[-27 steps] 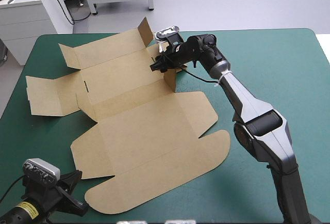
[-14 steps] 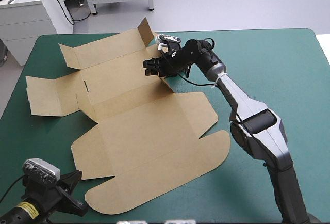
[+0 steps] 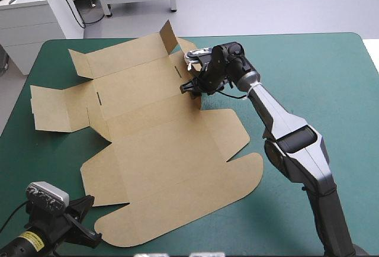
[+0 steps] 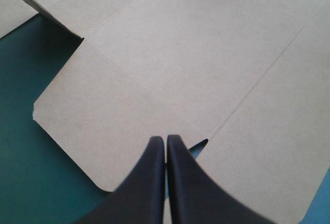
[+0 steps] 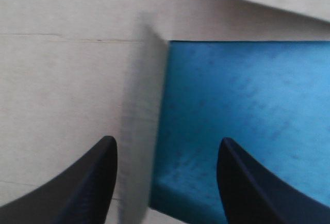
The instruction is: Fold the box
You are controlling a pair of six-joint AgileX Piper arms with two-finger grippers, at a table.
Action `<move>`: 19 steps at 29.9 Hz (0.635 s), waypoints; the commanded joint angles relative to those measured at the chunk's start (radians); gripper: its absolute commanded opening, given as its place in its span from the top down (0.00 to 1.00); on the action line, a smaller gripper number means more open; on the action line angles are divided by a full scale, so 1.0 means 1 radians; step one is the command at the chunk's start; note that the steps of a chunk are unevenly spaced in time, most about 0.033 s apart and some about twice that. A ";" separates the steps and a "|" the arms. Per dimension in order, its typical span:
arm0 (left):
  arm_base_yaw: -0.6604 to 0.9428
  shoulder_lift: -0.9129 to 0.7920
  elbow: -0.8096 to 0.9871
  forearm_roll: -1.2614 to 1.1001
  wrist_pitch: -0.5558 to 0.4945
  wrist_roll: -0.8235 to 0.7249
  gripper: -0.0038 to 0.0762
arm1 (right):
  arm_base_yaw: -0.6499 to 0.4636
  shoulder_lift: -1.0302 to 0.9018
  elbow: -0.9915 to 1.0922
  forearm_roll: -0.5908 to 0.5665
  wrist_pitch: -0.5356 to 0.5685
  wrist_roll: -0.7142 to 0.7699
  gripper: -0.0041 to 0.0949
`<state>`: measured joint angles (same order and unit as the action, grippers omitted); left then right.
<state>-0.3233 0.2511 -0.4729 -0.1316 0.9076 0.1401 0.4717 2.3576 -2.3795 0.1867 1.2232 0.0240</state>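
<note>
The brown box (image 3: 160, 144) lies as a flat cut sheet on the teal-green cover, with its far flap (image 3: 167, 35) tilted up. My right gripper (image 3: 190, 86) is at the sheet's right side and stands open. In the right wrist view a small raised flap (image 5: 142, 131) stands edge-on between the right gripper's (image 5: 166, 140) fingers, with board on one side and cover on the other. My left gripper (image 3: 83, 218) is shut and empty at the table's near left corner. In the left wrist view the left gripper (image 4: 165, 139) points over a rounded near flap of the box (image 4: 206, 53).
The sheet spreads over the table's left and middle parts, and its left flap (image 3: 50, 109) reaches close to the left edge. The right arm crosses the cover's right half (image 3: 331, 79). A white cabinet (image 3: 35, 14) stands beyond the far left corner.
Just before, my right gripper was higher above the sheet's right side. It has now come down to the small flap at the sheet's right side. The left arm has not moved.
</note>
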 commanded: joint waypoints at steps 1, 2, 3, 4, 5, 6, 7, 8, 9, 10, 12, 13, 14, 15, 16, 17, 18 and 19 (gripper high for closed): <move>-0.004 0.011 -0.025 -0.018 -0.061 -0.002 0.96 | -0.008 -0.120 -0.072 -0.063 0.013 -0.024 0.46; -0.004 0.011 -0.025 -0.018 -0.061 -0.002 0.96 | -0.008 -0.122 -0.080 -0.063 0.010 -0.030 0.47; -0.004 0.011 -0.025 -0.018 -0.061 -0.002 0.96 | -0.008 -0.123 -0.088 -0.061 0.008 -0.037 0.47; -0.004 0.011 -0.025 -0.018 -0.061 -0.002 0.96 | -0.008 -0.123 -0.090 -0.059 0.005 -0.037 0.48; -0.004 0.011 -0.025 -0.018 -0.061 -0.002 0.96 | -0.008 -0.123 -0.092 -0.057 0.003 -0.037 0.49; -0.004 0.011 -0.025 -0.018 -0.061 -0.002 0.96 | -0.008 -0.121 -0.092 -0.057 0.003 -0.037 0.50; -0.004 0.011 -0.025 -0.018 -0.061 -0.002 0.96 | -0.008 -0.119 -0.092 -0.057 0.001 -0.037 0.51; -0.004 0.011 -0.025 -0.018 -0.061 -0.002 0.96 | -0.008 -0.115 -0.092 -0.055 -0.003 -0.037 0.52; -0.004 0.011 -0.025 -0.018 -0.061 -0.002 0.96 | -0.008 -0.110 -0.092 -0.053 -0.004 -0.037 0.52; -0.004 0.011 -0.025 -0.018 -0.061 -0.002 0.96 | -0.008 -0.106 -0.092 -0.045 -0.004 -0.037 0.53; -0.004 0.011 -0.025 -0.018 -0.061 -0.002 0.96 | -0.008 -0.097 -0.092 -0.038 -0.004 -0.037 0.55; -0.004 0.011 -0.025 -0.018 -0.061 -0.002 0.96 | -0.008 -0.091 -0.092 -0.038 -0.004 -0.037 0.56; -0.004 0.011 -0.025 -0.018 -0.061 -0.002 0.96 | -0.008 -0.088 -0.092 -0.036 -0.004 -0.037 0.57; -0.004 0.011 -0.025 -0.018 -0.061 -0.002 0.96 | -0.008 -0.080 -0.092 -0.036 -0.004 -0.037 0.59; -0.004 0.011 -0.025 -0.018 -0.061 -0.002 0.96 | -0.008 -0.077 -0.092 -0.032 -0.004 -0.032 0.60; -0.004 0.011 -0.025 -0.018 -0.061 -0.002 0.96 | -0.008 -0.072 -0.092 -0.029 -0.002 -0.032 0.61; -0.004 0.011 -0.025 -0.018 -0.061 -0.002 0.96 | -0.008 -0.073 -0.092 -0.022 0.006 -0.032 0.62; -0.004 0.011 -0.025 -0.018 -0.061 -0.002 0.96 | -0.008 -0.071 -0.092 -0.008 0.019 -0.034 0.64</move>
<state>-0.3233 0.2511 -0.4729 -0.1316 0.9076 0.1401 0.4678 2.3515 -2.4424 0.1464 1.2451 0.0000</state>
